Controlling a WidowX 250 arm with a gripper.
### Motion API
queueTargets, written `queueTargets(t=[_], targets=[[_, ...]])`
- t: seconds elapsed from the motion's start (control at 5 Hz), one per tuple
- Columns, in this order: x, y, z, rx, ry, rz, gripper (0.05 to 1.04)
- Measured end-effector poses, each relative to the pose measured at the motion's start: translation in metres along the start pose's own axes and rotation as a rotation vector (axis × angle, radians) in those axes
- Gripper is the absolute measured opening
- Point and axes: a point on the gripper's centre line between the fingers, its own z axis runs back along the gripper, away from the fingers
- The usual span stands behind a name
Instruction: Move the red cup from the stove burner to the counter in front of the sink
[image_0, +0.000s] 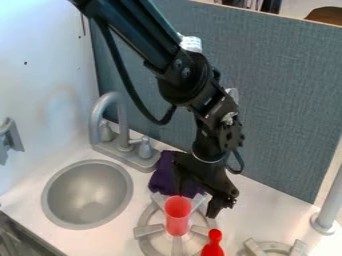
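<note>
The black gripper (196, 201) hangs over the back of the left burner, its fingers apart with nothing visible between them. One finger comes down just behind the rim of a red translucent cup (178, 217), the other to the cup's right; whether either touches it I cannot tell. The cup stands upright on the grey burner (148, 230). In front of the gripper, at the burner's right side, is a red pin-shaped object (212, 245), cut off by the lower edge. A dark purple cloth (162, 176) lies crumpled behind the cup, partly hidden by the gripper.
A round grey sink (88, 195) is at the left, with a grey faucet (123, 125) behind it. Another burner (270, 246) sits at the lower right, near a grey post (327, 215). A blue-grey panel (280, 100) rises along the back.
</note>
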Motion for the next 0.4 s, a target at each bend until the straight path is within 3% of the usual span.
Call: queueTargets(t=[0.4], targets=[[-0.0102,-0.0001,-0.0138,0.003,0.058,-0.029,1.001]])
